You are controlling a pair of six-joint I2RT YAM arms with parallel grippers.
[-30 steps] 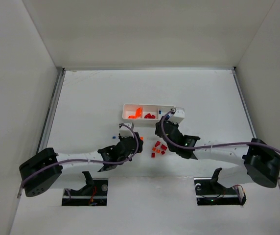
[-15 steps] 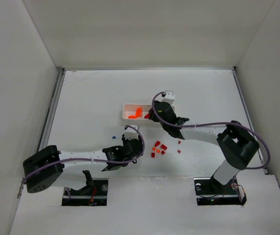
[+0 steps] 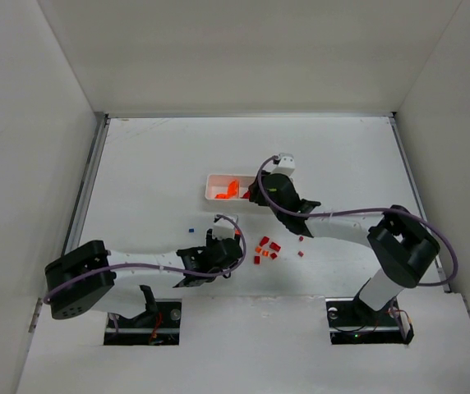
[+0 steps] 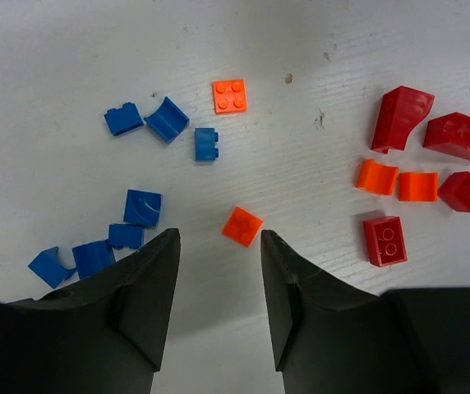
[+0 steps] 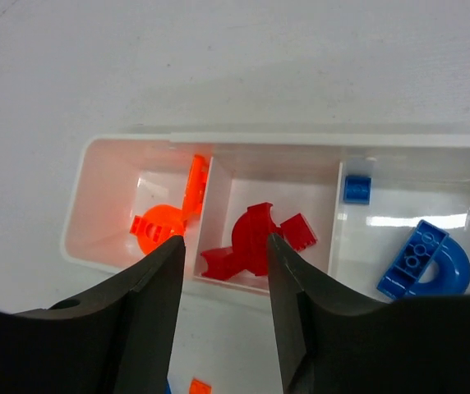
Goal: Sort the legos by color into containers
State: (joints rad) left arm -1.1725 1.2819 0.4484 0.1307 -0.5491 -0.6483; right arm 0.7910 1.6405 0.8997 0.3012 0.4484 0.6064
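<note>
My left gripper [image 4: 218, 238] is open and empty, low over the table, with a small orange lego [image 4: 241, 226] just ahead of its fingertips. Another orange lego [image 4: 229, 95] lies farther off. Several blue legos [image 4: 143, 208] lie to its left, and red legos [image 4: 400, 119] and orange ones [image 4: 397, 180] to its right. My right gripper [image 5: 225, 242] is open and empty above the white tray [image 5: 268, 139]. The tray's left compartment holds orange pieces [image 5: 165, 222], the middle one red pieces [image 5: 260, 238], the right one blue pieces [image 5: 424, 263]. In the top view the left gripper [image 3: 233, 241] is beside the loose pile [image 3: 265, 248]; the right gripper [image 3: 257, 195] covers part of the tray [image 3: 212, 182].
A lone blue brick [image 3: 191, 231] lies left of the left gripper. Two small red bricks [image 3: 301, 240] lie under the right forearm. White walls enclose the table on three sides.
My right gripper has swung from beside the tray's right end to above its middle compartment. My left gripper has moved nearer.
</note>
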